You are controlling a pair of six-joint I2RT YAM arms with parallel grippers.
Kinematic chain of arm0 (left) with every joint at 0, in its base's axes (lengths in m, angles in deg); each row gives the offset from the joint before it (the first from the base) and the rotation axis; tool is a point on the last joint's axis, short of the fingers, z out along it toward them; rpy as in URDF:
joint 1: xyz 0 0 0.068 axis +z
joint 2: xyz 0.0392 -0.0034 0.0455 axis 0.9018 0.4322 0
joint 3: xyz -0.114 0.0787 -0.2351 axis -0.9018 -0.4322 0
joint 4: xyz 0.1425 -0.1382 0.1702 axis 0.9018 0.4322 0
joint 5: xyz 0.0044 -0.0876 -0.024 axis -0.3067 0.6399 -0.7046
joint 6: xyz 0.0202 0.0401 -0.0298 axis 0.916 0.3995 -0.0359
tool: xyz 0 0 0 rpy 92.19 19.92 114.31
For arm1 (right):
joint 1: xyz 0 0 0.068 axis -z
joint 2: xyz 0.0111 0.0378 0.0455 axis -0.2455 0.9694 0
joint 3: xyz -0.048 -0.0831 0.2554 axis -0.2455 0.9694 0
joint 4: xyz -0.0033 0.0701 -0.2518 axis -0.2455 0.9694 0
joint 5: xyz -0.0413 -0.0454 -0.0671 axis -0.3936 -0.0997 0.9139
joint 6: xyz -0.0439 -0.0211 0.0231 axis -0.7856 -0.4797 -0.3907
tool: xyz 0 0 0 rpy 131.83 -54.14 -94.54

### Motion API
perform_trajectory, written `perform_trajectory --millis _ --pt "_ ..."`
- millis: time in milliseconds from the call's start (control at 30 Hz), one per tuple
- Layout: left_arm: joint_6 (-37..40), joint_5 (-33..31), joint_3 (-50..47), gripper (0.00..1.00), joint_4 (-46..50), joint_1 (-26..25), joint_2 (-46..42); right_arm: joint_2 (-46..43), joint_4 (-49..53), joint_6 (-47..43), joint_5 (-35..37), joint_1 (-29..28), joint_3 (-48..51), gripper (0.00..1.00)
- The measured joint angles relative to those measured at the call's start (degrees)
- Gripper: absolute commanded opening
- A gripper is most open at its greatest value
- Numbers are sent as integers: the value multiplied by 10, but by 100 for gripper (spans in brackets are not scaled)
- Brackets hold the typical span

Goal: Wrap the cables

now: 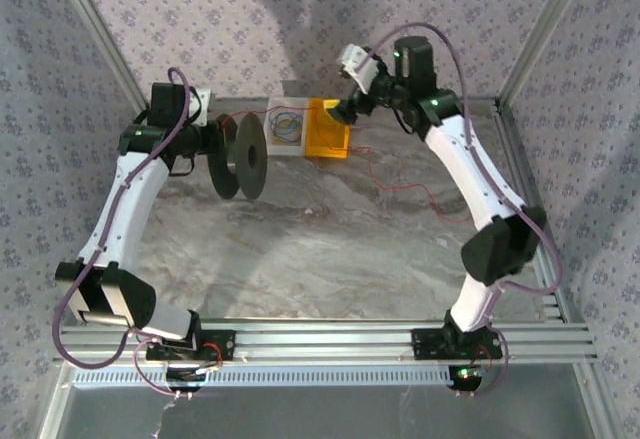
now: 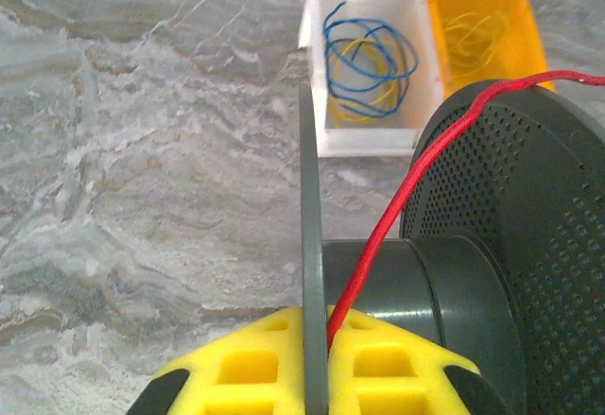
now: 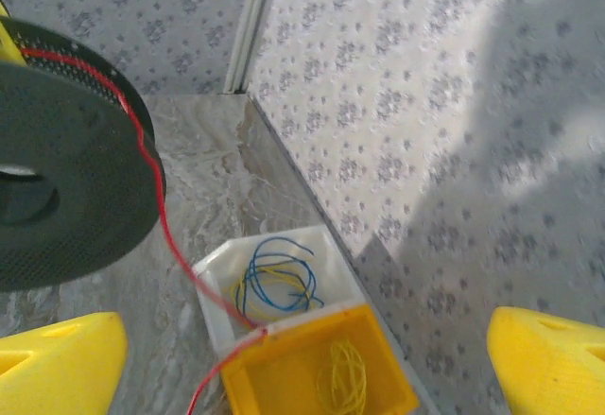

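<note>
**Wrap step: spool clamped, cable pinched against the flange**

The left pincer (image 2: 317,363) is pinched on the thin flange of the black spool (image 2: 529,245), with one yellow finger on either side. The right pincer (image 3: 304,349) is spread wide, with nothing between its fingers (image 3: 61,363).

The red cable (image 2: 399,188) rises from between the left pincer's fingertips, crosses the hub and passes over the far flange. In the right wrist view it leaves the spool rim. It then drops ahead of and below the right pincer, crossing the white bin (image 3: 210,302) to the near edge of the yellow bin (image 3: 241,382). In the top view the rest trails on the table (image 1: 300,249), beneath and behind the right arm.

Judgement: the right pincer should take the cable close below itself and keep it lightly taut. It should lay the cable between the flanges, not over the rim where it appears to ride. The left grip must keep the spool steady.

Not resolved:
- Whether the cable's end is fixed at the hub.
- How many turns lie on the hub.
- Where the free end lies on the table, as it is too thin to trace.
</note>
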Motion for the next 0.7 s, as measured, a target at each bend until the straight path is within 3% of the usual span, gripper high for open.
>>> perform_trajectory --millis 167,267,700 --pt "0 28 28 0 11 0 0 -65 -73 19 -19 32 183 100" --pt "-1 44 43 0 22 0 0 -60 -86 27 -25 42 236 99" --pt "-11 84 71 0 45 0 -4 28 -133 0 2 -11 224 86"
